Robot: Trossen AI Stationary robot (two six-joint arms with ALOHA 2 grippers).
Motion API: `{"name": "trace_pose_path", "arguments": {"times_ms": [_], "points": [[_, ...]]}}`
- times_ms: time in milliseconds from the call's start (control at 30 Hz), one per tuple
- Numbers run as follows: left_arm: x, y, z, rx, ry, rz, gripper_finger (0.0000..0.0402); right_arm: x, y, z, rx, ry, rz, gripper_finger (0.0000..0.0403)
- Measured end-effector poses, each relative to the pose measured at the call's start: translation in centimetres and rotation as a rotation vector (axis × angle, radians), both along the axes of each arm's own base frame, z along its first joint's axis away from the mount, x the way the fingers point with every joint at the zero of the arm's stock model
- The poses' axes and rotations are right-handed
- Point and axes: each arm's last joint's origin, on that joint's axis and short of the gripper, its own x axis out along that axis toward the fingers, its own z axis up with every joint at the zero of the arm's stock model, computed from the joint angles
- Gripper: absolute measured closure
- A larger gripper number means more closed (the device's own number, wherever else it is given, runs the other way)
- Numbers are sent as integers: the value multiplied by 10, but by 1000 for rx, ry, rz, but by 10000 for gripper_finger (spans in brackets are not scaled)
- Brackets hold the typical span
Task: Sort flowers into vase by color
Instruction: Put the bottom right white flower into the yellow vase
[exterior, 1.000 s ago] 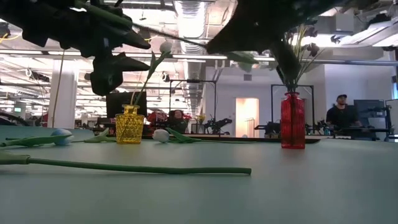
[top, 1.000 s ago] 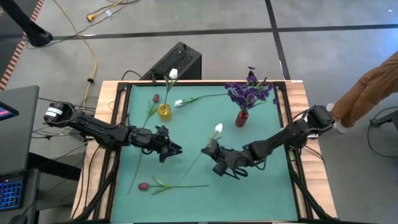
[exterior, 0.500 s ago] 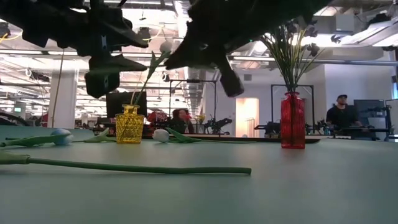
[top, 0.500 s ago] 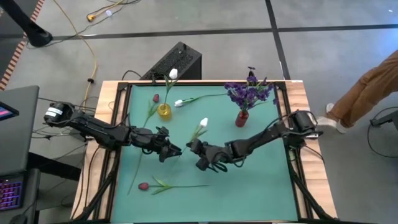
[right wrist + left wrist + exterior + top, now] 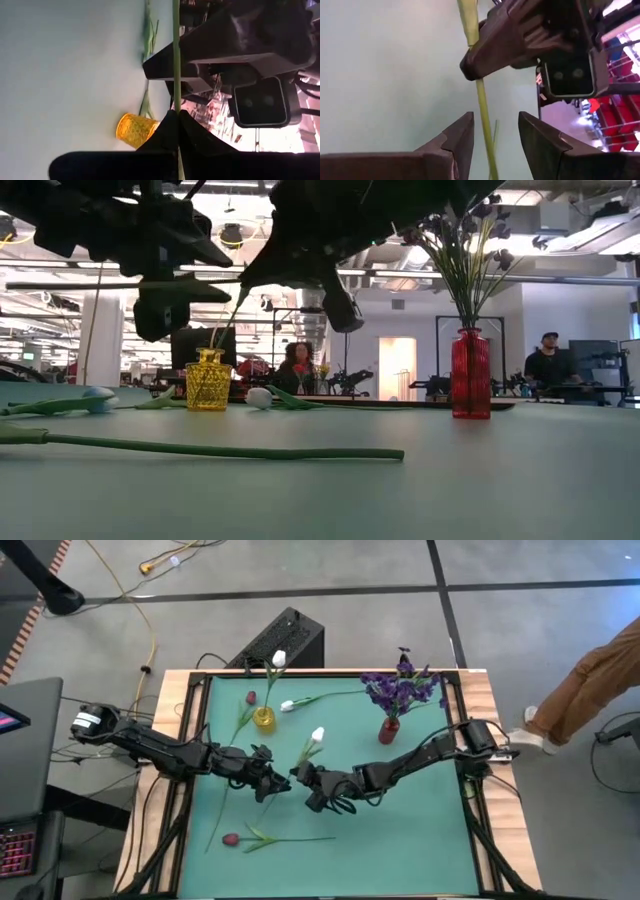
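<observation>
My right gripper (image 5: 300, 775) is shut on a white tulip (image 5: 317, 734), held above the table's middle. My left gripper (image 5: 495, 125) is open just to its left; the tulip's green stem (image 5: 485, 112) runs through the gap between its fingers, and I cannot tell whether it touches them. A yellow vase (image 5: 263, 720) holds another white tulip (image 5: 278, 658). A red vase (image 5: 388, 730) holds the purple spray (image 5: 400, 690). A white tulip (image 5: 287, 706) and two dark red tulips (image 5: 231, 839) (image 5: 250, 697) lie on the mat. My right gripper pinches the white tulip's stem (image 5: 176, 102) between its two fingers, some way below the head. The fingers lie across the stem and come nearly level from the table's right. The flower is lifted clear of the table, its head toward the far edge.
The green mat (image 5: 420, 830) has free room at the near right. A black box (image 5: 285, 640) stands beyond the far edge. A person's leg in brown trousers (image 5: 590, 680) is at the table's right side. Cables run along the left.
My right gripper has gone toward the table's left edge, up to my left gripper, rolling its wrist as it went. It stayed shut on the white tulip, which travelled with it clear of the table, so that the stem now lies between my left gripper's fingers.
</observation>
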Motion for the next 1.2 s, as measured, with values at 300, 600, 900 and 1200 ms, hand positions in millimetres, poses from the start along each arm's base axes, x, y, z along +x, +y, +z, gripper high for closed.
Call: {"name": "trace_pose_path", "arguments": {"times_ms": [300,600,900,1200], "points": [[-1,0,-2,22,14,-5,315,0,0,-2,-16,35,45,378],[0,0,-1,60,5,-10,362,0,1,-2,-25,35,60,373],[0,1,-1,75,-4,1,398,-1,6,-2,-26,33,73,351],[0,2,0,87,-15,37,401,-2,11,-1,-9,25,101,301]]}}
